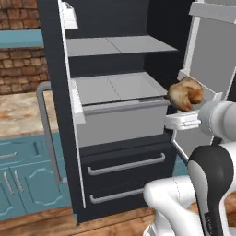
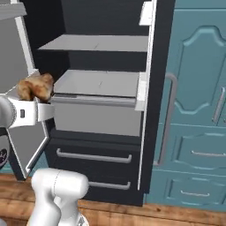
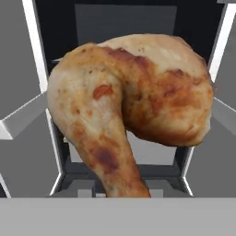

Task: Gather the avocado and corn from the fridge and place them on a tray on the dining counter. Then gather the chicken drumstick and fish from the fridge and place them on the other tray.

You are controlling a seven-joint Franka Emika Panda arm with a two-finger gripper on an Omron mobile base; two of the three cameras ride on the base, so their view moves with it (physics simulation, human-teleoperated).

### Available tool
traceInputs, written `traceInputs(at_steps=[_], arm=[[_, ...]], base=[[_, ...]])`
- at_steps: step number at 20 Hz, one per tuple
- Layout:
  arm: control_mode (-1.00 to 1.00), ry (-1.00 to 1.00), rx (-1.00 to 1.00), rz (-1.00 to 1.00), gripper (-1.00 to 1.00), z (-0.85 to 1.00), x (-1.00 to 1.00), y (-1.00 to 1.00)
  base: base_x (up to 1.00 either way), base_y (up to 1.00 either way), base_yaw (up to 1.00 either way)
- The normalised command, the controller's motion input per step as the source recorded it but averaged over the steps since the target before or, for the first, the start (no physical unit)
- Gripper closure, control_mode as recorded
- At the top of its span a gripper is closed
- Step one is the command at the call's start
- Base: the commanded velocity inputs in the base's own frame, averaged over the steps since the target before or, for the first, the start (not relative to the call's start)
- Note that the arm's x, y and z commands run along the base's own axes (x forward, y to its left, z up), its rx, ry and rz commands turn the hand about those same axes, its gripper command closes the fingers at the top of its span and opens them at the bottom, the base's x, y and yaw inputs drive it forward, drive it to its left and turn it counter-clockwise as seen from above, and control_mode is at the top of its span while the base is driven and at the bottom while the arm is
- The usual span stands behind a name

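Note:
The chicken drumstick (image 1: 185, 93) (image 2: 35, 86), lumpy and golden-brown, hangs in the air just outside the open fridge (image 1: 57, 92) (image 2: 159, 88), level with its lower pale grey shelf (image 1: 115, 86). My gripper (image 1: 184, 109) (image 2: 37, 102) is shut on the drumstick's narrow end from below. In the hand view the drumstick (image 3: 133, 101) looms large, its bone end running down between my hidden fingertips. The fridge shelves behind it are bare. Avocado, corn, fish, trays and dining counter are out of view.
Both fridge doors stand open: one door panel (image 1: 212, 60) is close beside my hand, the other edge carries a grey bar handle (image 1: 44, 129). Two fridge drawers (image 1: 125, 166) sit below. Teal cabinets (image 1: 27, 179) (image 2: 198, 110) and a stone top (image 1: 18, 115) flank the fridge.

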Motion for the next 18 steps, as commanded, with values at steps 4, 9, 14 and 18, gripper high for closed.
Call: traceInputs(at_steps=[4,9,14,18], arm=[[1.0,0.0,0.0,0.0,1.0,0.0,0.0,0.0],[1.0,0.0,0.0,0.0,1.0,0.0,0.0,0.0],[1.0,0.0,0.0,0.0,1.0,0.0,0.0,0.0],[1.0,0.0,0.0,0.0,1.0,0.0,0.0,0.0]], base=[[-1.0,-0.05,-0.1],[-1.0,-0.01,-0.09],[-1.0,-0.08,-0.04],[-1.0,-0.2,0.0]])
